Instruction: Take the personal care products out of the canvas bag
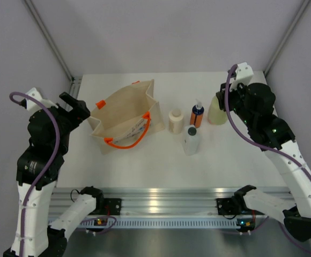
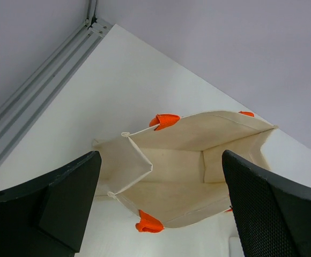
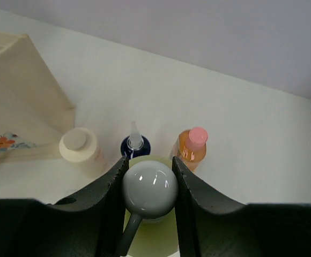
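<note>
The canvas bag [image 1: 124,115] stands open at the left; in the left wrist view the part of its inside [image 2: 198,160] that shows is bare. My left gripper [image 1: 76,105] [image 2: 158,179] is open and empty, just left of the bag. The cream bottle [image 1: 175,120] [image 3: 79,150], the orange bottle with the dark-blue top [image 1: 197,115] [image 3: 135,145] and the clear bottle [image 1: 191,140] stand on the table. The peach bottle with the pink cap [image 3: 192,147] shows only in the right wrist view. My right gripper [image 1: 220,100] [image 3: 149,163] is shut on the white cap of the yellow-green bottle [image 1: 216,113] [image 3: 150,235].
The white table [image 1: 161,166] has an aluminium rail [image 1: 161,195] along its near edge. Grey walls stand close behind and on both sides. A frame rail [image 2: 43,80] runs along the table's left edge beside the bag.
</note>
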Tool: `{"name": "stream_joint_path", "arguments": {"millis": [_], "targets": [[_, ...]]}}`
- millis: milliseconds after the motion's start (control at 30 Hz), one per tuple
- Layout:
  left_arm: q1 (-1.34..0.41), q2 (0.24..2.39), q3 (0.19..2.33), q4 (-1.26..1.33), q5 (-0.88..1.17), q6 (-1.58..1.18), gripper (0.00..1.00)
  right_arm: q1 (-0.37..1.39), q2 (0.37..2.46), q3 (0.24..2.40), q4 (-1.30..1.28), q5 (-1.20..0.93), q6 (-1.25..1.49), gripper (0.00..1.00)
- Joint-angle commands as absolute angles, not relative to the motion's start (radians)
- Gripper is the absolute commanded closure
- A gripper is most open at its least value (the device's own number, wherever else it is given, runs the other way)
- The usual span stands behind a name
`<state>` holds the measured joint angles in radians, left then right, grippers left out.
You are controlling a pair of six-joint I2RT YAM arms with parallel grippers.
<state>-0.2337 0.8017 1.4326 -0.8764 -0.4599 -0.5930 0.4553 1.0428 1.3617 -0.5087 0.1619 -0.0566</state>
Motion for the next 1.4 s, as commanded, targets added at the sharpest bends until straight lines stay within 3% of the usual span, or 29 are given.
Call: {"name": "stream_joint_path", "arguments": {"millis": [0,533,933,1133,1167,1267,1300,1367], "targets": [[-0.235,0.830,1.476,-0.888,-0.503,-0.500,0.02,0.439,0.936,1.297,-0.296,0.187,-0.035,1.00],[-0.235,0.841,1.434,-0.894,-0.482,-0.480,0.02,0.436,0.700,0.591,0.280,0.236,0.058,1.00],[-0.235,0.839,1.385,-0.893,-0.465,-0.503,0.02,0.436,0.700,0.324,0.609,0.199,0.008,1.00],[-0.235,0.841,1.374,-0.891,-0.465,-0.517,0.02,0.436,0.712,0.304,0.612,0.183,-0.029,0.99],[-0.235,0.841,1.373,-0.890,-0.465,-0.518,0.02,0.434,0.713,0.304,0.608,0.180,-0.028,0.96],[-0.235,0.842,1.368,-0.891,-0.465,-0.523,0.02,0.436,0.718,0.321,0.571,0.166,-0.028,0.73],[-0.235,0.842,1.368,-0.891,-0.465,-0.523,0.02,0.436,0.721,0.327,0.565,0.164,-0.028,0.55],[-0.235,0.842,1.370,-0.891,-0.466,-0.520,0.02,0.434,0.715,0.336,0.539,0.167,-0.025,0.40]]}}
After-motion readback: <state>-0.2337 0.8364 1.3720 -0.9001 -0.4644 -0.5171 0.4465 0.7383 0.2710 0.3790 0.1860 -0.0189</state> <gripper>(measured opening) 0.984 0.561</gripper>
